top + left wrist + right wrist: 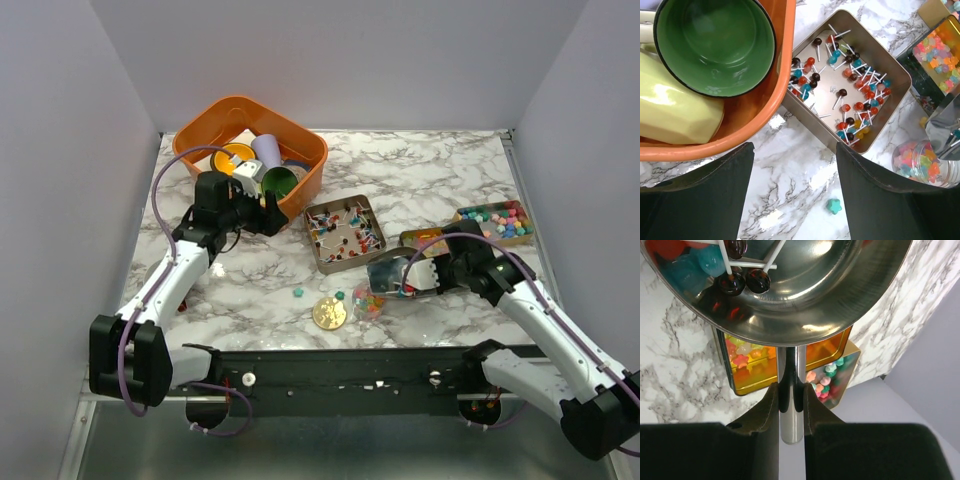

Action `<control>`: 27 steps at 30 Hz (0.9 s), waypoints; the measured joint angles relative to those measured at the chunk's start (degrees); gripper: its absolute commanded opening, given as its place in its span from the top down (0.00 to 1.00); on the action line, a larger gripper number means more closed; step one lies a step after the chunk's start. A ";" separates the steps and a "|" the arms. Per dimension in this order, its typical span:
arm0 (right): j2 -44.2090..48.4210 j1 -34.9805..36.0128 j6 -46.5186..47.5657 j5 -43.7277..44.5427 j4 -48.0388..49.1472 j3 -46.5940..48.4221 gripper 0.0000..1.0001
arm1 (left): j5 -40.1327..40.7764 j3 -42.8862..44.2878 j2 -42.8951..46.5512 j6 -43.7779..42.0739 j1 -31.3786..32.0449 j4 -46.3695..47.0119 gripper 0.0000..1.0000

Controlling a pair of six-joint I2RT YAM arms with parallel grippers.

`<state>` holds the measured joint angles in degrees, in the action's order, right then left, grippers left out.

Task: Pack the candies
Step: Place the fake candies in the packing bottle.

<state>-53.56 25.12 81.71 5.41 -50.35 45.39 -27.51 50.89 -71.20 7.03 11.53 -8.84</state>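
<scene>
My right gripper [428,275] [790,388] is shut on the handle of a steel scoop [805,300] [392,274]. Some lollipop candies [737,281] lie in its bowl. The scoop hangs over a clear jar [368,300] [920,162] of pastel candies. A silver tin [345,232] [890,107] holds several lollipops [855,85]. Two gold tins [495,222] [747,385] hold star-shaped candies [742,360]. My left gripper [265,215] [794,150] is open above the marble, beside the orange basket [755,117]. One teal star candy [833,205] lies below it, near its right finger.
The orange basket [305,185] at the back left holds a green cup [715,45], a pale yellow cup [675,110] and other cups. A flat gold disc [329,313] lies near the front edge. Two loose teal candies [298,293] sit on the marble table [440,170].
</scene>
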 measured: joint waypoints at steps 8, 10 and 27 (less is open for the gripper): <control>1.60 1.11 5.97 2.45 0.02 0.20 0.99 | 0.02 -0.85 0.72 1.01 -0.98 1.18 0.22; 1.57 1.29 7.13 3.02 0.02 0.39 0.99 | 0.02 -1.05 0.72 1.36 -1.09 1.51 0.22; -1.92 4.59 13.03 8.37 -1.22 5.90 0.99 | -0.11 -1.22 0.09 3.56 -1.29 2.54 0.22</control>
<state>-55.48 29.71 94.74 13.78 -51.57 51.29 -27.62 49.67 -71.11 10.59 10.24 -6.31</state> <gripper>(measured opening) 0.232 0.775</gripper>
